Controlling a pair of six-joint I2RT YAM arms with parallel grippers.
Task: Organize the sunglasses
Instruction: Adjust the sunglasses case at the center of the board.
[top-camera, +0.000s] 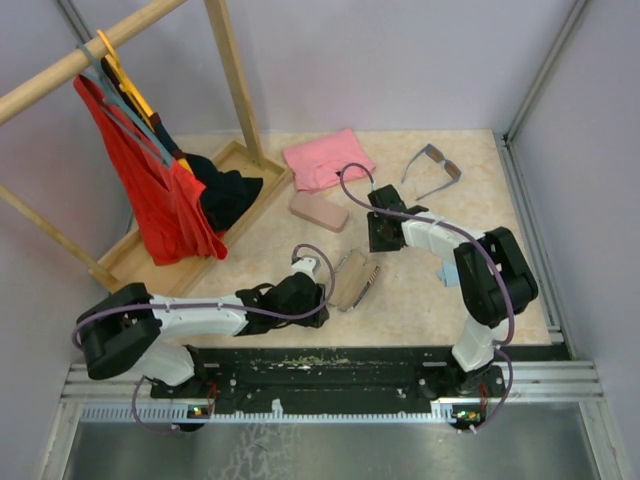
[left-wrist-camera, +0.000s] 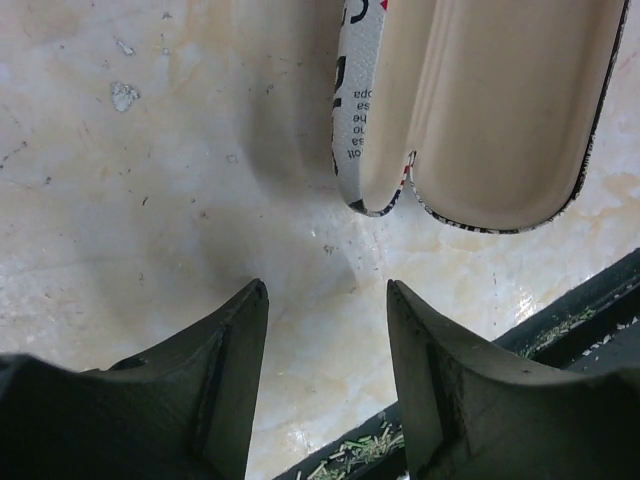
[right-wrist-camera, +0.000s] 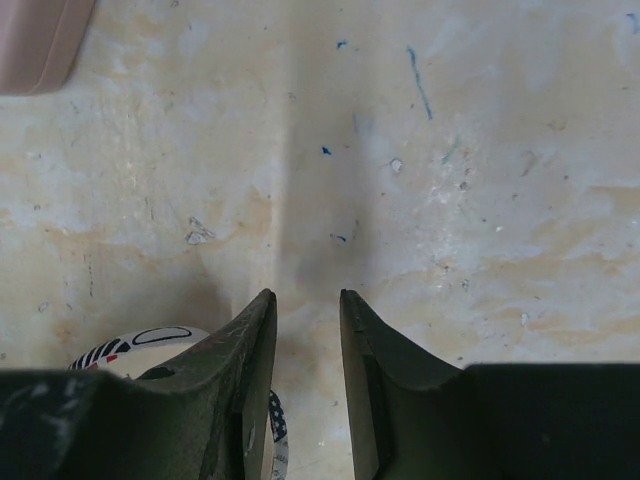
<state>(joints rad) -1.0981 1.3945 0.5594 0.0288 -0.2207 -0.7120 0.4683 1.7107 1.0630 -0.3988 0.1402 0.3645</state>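
Grey-blue sunglasses unfolded far right, temples pointing near-left; left gripper half-open, right gripper narrowly parted, both empty, angled downward.

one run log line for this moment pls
left hand: open, empty, near open patterned case | right hand: slightly open, empty | grey-blue sunglasses: unfolded, not held

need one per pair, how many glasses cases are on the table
2. A shut pink case near the pink cloth; an open patterned case nearer the front. Others may be hidden.
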